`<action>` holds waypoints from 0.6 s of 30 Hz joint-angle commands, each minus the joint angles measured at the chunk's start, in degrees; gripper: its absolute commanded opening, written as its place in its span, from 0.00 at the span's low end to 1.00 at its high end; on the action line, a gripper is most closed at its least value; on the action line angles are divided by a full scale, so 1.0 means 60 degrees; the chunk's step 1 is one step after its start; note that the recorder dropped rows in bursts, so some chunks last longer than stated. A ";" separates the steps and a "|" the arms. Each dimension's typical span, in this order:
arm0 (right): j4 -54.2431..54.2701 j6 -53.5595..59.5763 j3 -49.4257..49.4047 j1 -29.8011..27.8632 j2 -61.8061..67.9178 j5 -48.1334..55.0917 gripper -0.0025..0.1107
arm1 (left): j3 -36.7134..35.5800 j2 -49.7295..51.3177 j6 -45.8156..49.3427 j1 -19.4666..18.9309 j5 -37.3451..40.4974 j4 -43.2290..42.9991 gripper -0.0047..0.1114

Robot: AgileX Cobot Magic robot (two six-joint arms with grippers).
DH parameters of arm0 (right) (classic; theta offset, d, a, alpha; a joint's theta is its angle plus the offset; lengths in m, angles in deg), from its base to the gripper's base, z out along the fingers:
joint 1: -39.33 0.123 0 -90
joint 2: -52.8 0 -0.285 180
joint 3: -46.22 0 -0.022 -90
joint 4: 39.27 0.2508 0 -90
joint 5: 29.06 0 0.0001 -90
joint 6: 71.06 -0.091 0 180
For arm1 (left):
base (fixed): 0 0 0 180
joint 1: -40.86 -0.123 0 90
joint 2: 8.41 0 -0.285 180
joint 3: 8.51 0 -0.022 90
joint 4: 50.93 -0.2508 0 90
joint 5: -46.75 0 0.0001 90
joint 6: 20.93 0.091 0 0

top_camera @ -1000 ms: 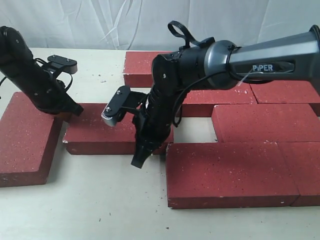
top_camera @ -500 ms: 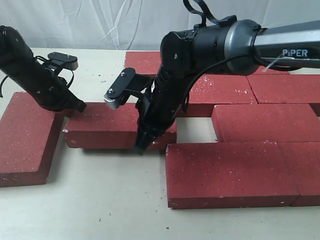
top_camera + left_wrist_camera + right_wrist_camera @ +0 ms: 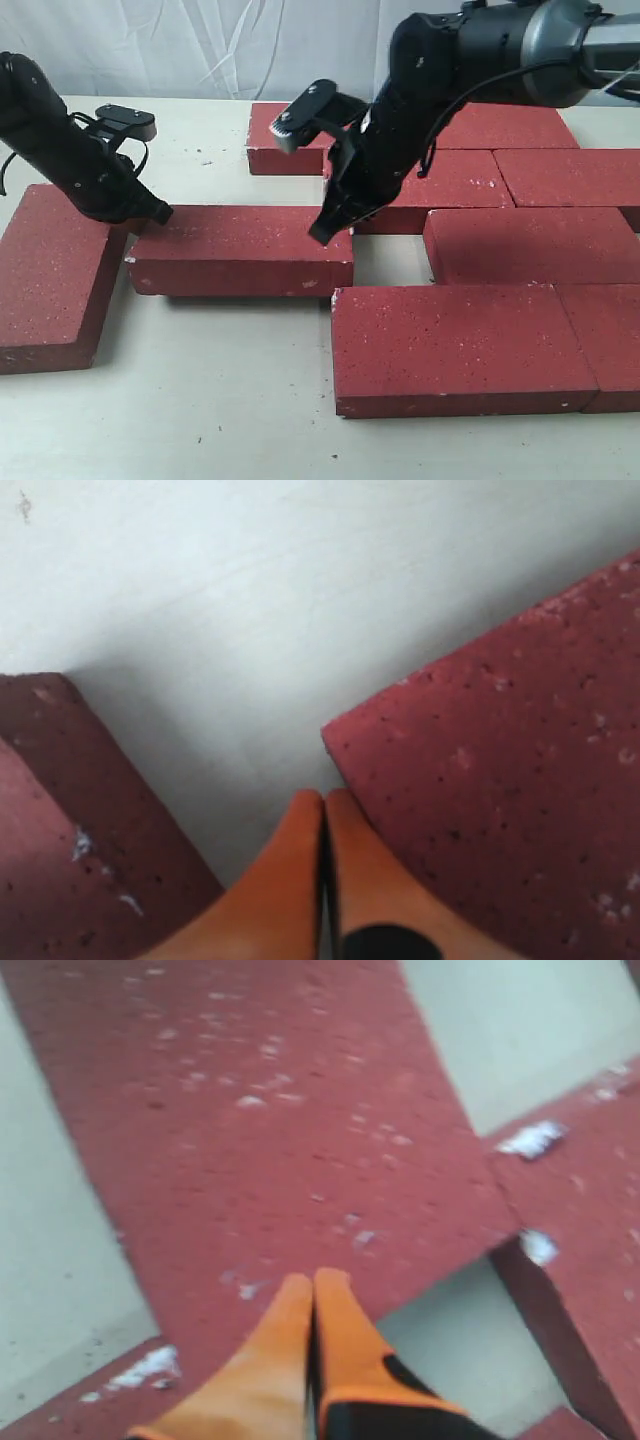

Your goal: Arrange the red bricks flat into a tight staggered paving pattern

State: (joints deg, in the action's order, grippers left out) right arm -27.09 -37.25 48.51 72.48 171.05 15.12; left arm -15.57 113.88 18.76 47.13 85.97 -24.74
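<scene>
Several red bricks lie flat on the table. One loose brick (image 3: 240, 250) (image 3: 270, 1130) (image 3: 500, 770) lies left of centre, its right front corner touching the front brick (image 3: 460, 345). My left gripper (image 3: 160, 213) (image 3: 323, 798) is shut and empty, its tip low at that brick's far left corner, between it and the leftmost brick (image 3: 50, 270) (image 3: 60, 820). My right gripper (image 3: 322, 232) (image 3: 315, 1280) is shut and empty, pointing down just over the loose brick's right end.
More red bricks form rows at the right (image 3: 530, 245) and behind (image 3: 450, 185), with one at the back (image 3: 285, 135). A white cloth backdrop hangs behind the pale table (image 3: 200, 400). A bare gap of table (image 3: 385, 262) shows right of the loose brick.
My right arm has lifted from the loose brick's front side and swung back and right, ending over its right end. The left gripper has barely moved.
</scene>
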 commanded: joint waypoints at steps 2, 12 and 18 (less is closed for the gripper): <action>0.1318 0.1040 0.0025 -0.0444 -0.0088 0.1227 0.01 | 0.0025 -0.0006 0.0023 0.0007 -0.0543 0.0135 0.04; 0.3483 0.4283 -0.0079 0.0575 0.0475 0.1139 0.01 | 0.0162 -0.0640 -0.0025 -0.0092 -0.1185 -0.0079 0.04; 0.3125 0.4263 -0.0079 0.0575 0.0882 0.0092 0.01 | 0.0162 -0.0640 -0.0025 -0.0092 -0.1189 -0.0104 0.04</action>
State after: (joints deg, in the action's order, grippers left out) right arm -7.56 -12.22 48.40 75.89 175.62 18.38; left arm -14.86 110.43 18.76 46.74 78.92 -25.29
